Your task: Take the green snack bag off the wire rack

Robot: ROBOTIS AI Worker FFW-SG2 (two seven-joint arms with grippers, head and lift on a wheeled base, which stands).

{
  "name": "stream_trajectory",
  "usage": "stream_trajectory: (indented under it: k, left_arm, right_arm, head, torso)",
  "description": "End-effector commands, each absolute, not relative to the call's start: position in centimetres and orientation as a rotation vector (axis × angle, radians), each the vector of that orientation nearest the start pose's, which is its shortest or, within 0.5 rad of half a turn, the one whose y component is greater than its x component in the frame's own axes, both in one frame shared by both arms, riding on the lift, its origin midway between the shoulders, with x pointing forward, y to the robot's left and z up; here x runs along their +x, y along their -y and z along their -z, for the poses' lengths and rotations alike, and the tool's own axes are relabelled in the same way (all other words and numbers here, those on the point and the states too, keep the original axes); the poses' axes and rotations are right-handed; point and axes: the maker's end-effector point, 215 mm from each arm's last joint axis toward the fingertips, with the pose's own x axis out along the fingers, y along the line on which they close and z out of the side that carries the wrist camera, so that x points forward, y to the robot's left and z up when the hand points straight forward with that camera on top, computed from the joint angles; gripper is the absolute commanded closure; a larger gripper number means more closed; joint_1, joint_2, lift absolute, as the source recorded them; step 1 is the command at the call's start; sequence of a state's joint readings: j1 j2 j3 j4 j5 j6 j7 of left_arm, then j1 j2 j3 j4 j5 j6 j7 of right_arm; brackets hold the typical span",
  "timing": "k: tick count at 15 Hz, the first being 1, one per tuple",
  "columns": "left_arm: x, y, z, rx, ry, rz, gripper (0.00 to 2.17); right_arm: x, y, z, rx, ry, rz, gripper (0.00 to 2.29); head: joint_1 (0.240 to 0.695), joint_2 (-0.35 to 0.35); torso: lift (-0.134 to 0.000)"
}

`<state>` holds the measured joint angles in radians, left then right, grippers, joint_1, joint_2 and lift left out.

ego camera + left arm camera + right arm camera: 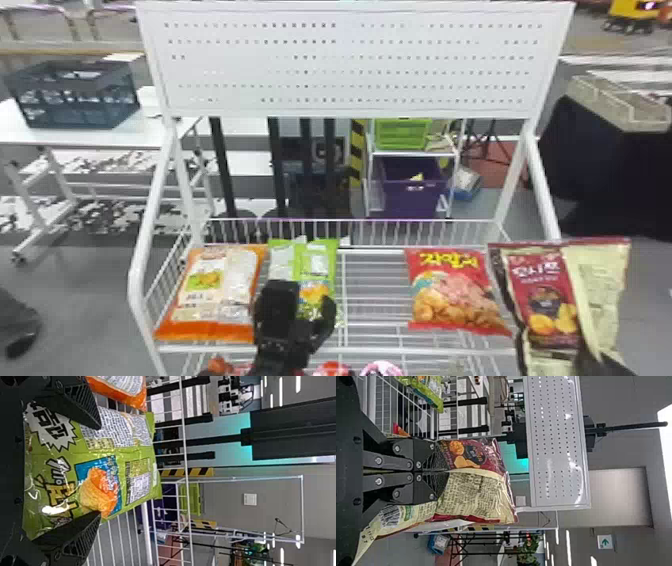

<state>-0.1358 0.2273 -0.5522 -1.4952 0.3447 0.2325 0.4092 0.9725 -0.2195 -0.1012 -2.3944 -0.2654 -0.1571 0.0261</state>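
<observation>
The green snack bag (pixel 313 260) lies on the wire rack (pixel 372 280), beside an orange bag. My left gripper (pixel 310 300) is over the bag's near part, its fingers spread. In the left wrist view the green bag (pixel 119 455) lies between the parted fingers of my left gripper (pixel 99 471). At the right side of the rack, my right gripper (pixel 592 357) holds a dark red and cream snack bag (pixel 542 300). The right wrist view has my right gripper (pixel 441 471) closed on that bag (pixel 474 494), pinching one end.
An orange bag (pixel 215 290) lies left of the green one, close to my left gripper. A red snack bag (pixel 450 295) lies on the rack's right half. Behind rises a white pegboard (pixel 345 65). Several packages sit below the rack's front rail (pixel 425 351).
</observation>
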Motion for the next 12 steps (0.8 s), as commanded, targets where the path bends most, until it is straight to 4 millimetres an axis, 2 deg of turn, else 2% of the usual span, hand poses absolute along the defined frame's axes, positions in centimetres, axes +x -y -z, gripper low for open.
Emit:
stream_trajectory:
  k: [1, 2, 4, 7, 10, 12]
  left_arm:
    - [57.1, -9.8, 44.8, 0.062, -0.334, 0.108, 0.85]
    - [57.0, -9.6, 44.5, 0.065, -0.328, 0.104, 1.32]
    - [56.5, -8.9, 44.5, 0.075, -0.348, 0.121, 1.66]
    - [55.5, -8.2, 42.8, 0.064, -0.329, 0.137, 1.71]
    - [53.9, -8.1, 39.8, 0.033, -0.279, 0.134, 1.71]
    - [52.5, -8.7, 37.7, 0.031, -0.241, 0.128, 1.71]
  right_arm:
    - [32.8, 25.1, 27.1, 0.055, 0.009, -0.113, 2.24]
    - [32.8, 25.1, 27.1, 0.054, 0.009, -0.114, 2.24]
    - [32.8, 25.0, 27.0, 0.054, 0.011, -0.115, 2.24]
    - [32.8, 25.0, 26.9, 0.053, 0.012, -0.117, 2.24]
    - [32.8, 24.9, 26.9, 0.054, 0.012, -0.118, 2.24]
    - [32.8, 24.7, 26.9, 0.058, 0.012, -0.121, 2.24]
  head:
    - [0.499, 0.0]
    - [0.499, 0.0]
    - [0.499, 0.0]
    - [0.499, 0.0]
    - [0.499, 0.0]
    - [0.499, 0.0]
  torso:
    - [0.0]
    - [0.0]
    - [0.0]
    - [0.0]
    - [0.0]
    - [0.0]
